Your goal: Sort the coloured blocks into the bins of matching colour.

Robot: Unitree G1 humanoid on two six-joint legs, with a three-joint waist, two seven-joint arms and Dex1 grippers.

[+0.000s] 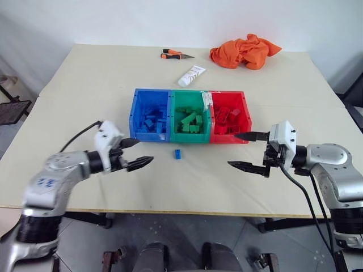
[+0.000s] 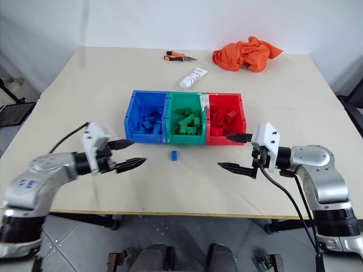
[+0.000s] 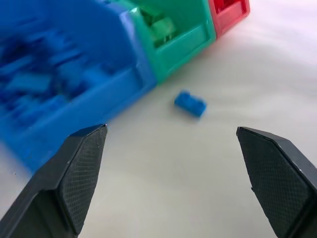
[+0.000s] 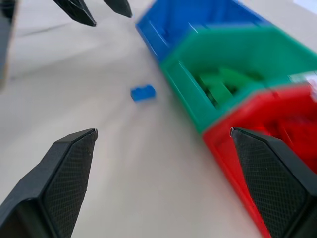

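Three joined bins sit mid-table: a blue bin [image 1: 135,113], a green bin [image 1: 191,97] and a red bin [image 1: 245,113], each holding several blocks of its own colour. One small blue block [image 1: 177,153] lies alone on the table just in front of the green bin, and also shows as the blue block [image 3: 190,103] in the left wrist view. My left gripper [image 1: 138,153] hovers open, left of that block, with nothing between its fingers. To the block's right my right gripper [image 1: 247,151] is open and empty too, near the red bin's front corner.
At the table's far side lie an orange cloth [image 1: 245,51], a white tube [image 1: 191,75] and an orange-handled tool [image 1: 174,54]. The table's front edge [image 1: 187,213] runs just below both grippers. Bare tabletop spreads left and right of the bins.
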